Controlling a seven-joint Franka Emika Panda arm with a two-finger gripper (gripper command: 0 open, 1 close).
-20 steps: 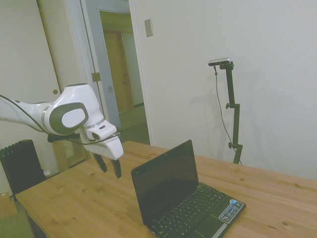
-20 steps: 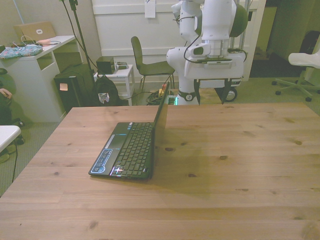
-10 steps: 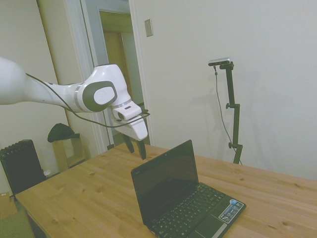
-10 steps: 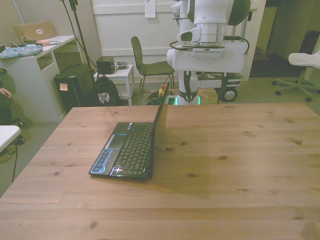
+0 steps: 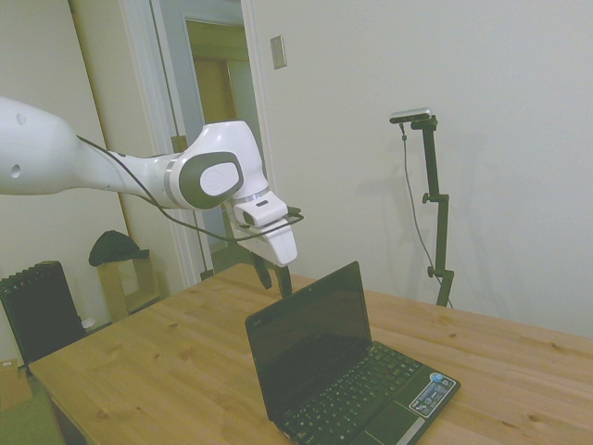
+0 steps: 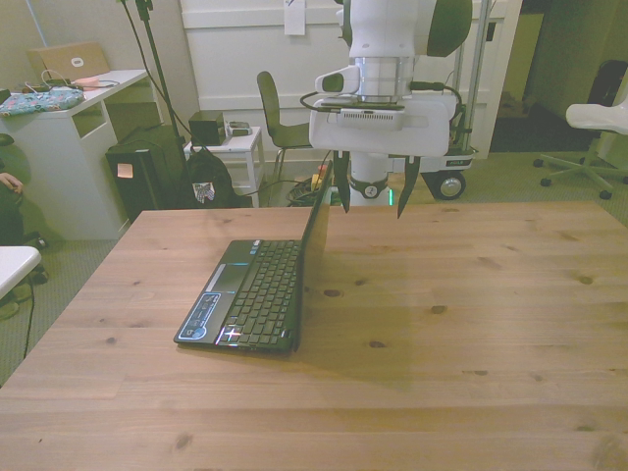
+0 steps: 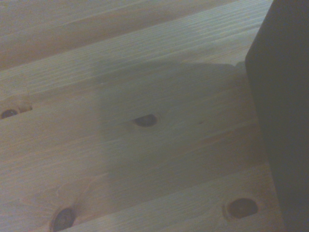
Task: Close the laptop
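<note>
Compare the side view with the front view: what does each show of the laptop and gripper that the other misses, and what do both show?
Only the side view shows the laptop's dark screen face and the gripper behind the lid's top edge. Only the front view shows the open fingers spread apart, and the lid edge-on. Both show the keyboard, the sticker at the palm rest corner, the open lid and the wooden table.

Side view looks across the table point(image 5: 167, 362); front view faces it lengthwise; wrist view hovers close above its planks, all sharing the laptop point(image 5: 343, 371).
</note>
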